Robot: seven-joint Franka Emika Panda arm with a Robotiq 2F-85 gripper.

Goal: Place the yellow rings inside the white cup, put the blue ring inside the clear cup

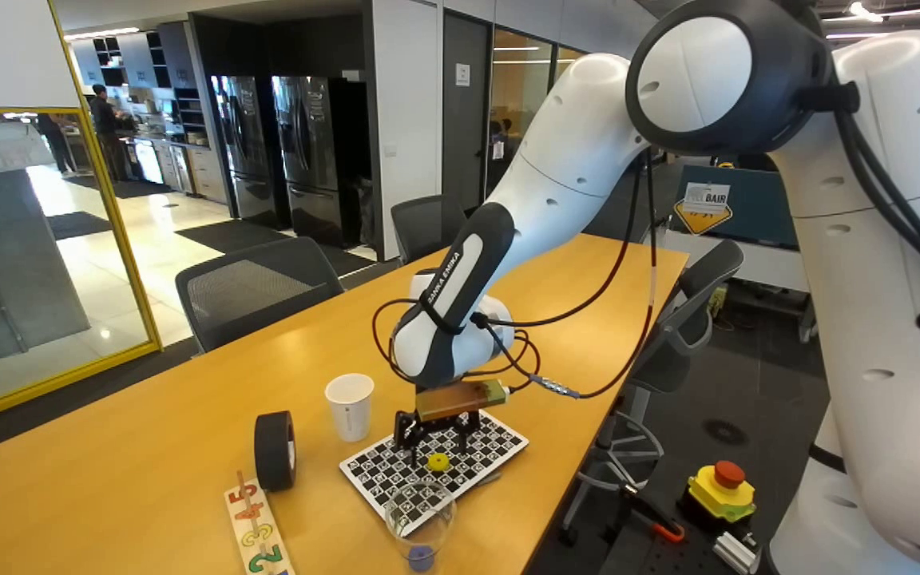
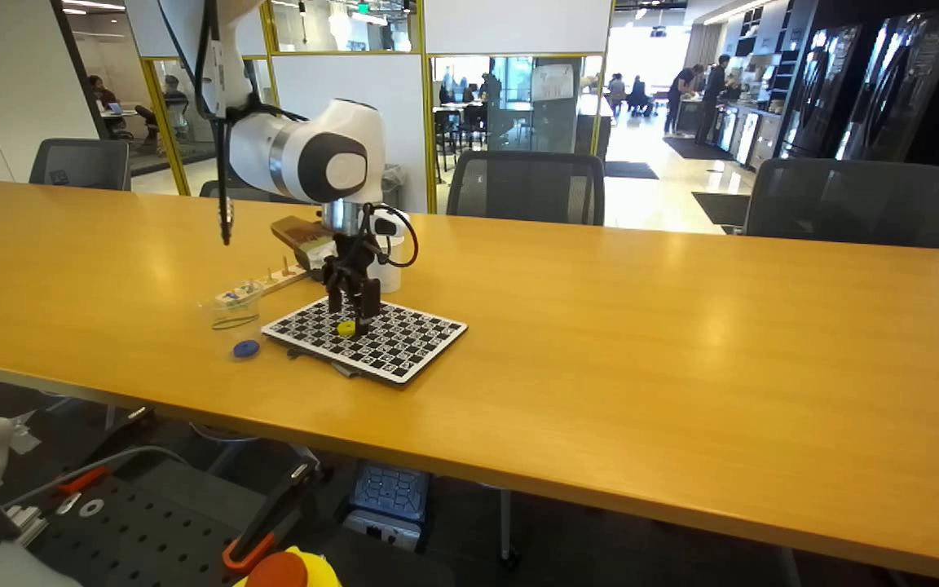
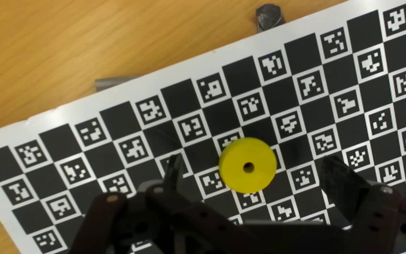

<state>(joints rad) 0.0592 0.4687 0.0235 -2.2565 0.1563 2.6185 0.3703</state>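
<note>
Yellow ring (image 3: pixel 259 165) — a small bright disc with a hole at its middle — lies flat on a black-and-white patterned board (image 3: pixel 93 150), seen between the fingertips (image 3: pixel 175 173) of my claw (image 3: pixel 254 165) in the wrist view. My claw is released, its fingers spread apart with a gap on each side of the ring. In an exterior view, the white cup (image 1: pixel 350 411) stands upright to the left of my claw, near the board's edge. The clear cup (image 1: pixel 420 527) is on the camera's side of my claw, its see-through outline faint. The blue ring (image 1: pixel 421 559) shows at the foot of that cup; I cannot tell whether it sits inside or just beside. Farther left of my claw than the white cup are a black cylinder (image 1: pixel 271 451) and a wooden strip (image 1: pixel 256 527) with coloured numbers. A wooden table (image 2: pixel 681 342) spreads below my claw.
</note>
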